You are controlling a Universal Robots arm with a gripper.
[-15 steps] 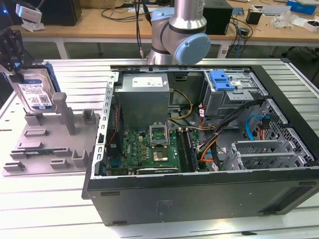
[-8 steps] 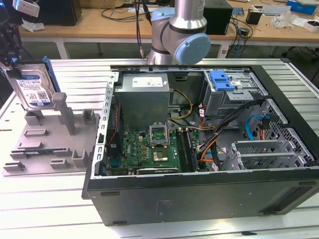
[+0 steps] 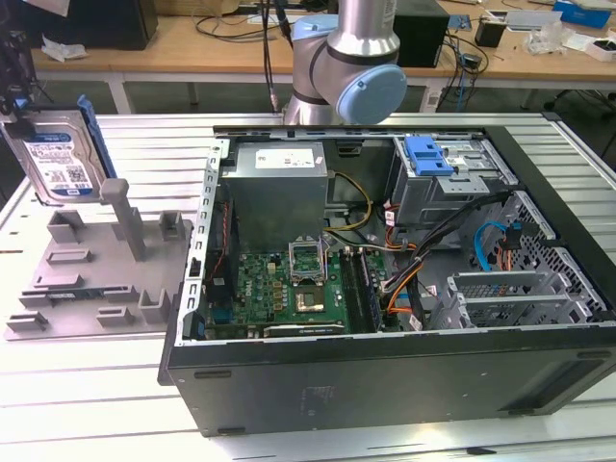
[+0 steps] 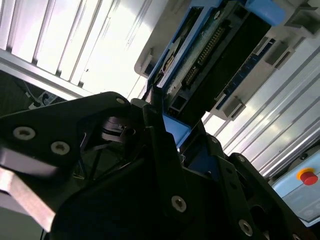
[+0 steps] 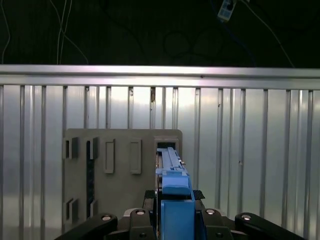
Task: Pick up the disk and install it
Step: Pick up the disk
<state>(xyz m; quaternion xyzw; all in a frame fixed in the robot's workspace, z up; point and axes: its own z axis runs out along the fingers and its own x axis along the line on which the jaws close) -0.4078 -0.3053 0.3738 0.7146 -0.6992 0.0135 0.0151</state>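
The claw (image 5: 175, 196) is shut tight on the disk (image 3: 53, 154), pinching it on both sides. The disk stands on its edge over the far corner of the grey holder (image 3: 96, 279), on the exterior view's left, well apart from the open computer (image 3: 385, 385). I think a straight-up lift with a firm, even grip works best, so the disk does not tip or catch the slot.

Arm (image 3: 348, 43): silver link upright above a blue-capped joint (image 3: 373, 96), at the back in the exterior view. Tool (image 5: 175, 196) points downward in the first wrist view. Its black fingers (image 5: 150, 195) are clamped on either side of the disk (image 5: 171, 161), which is held edge-on and pokes out past the fingertips.
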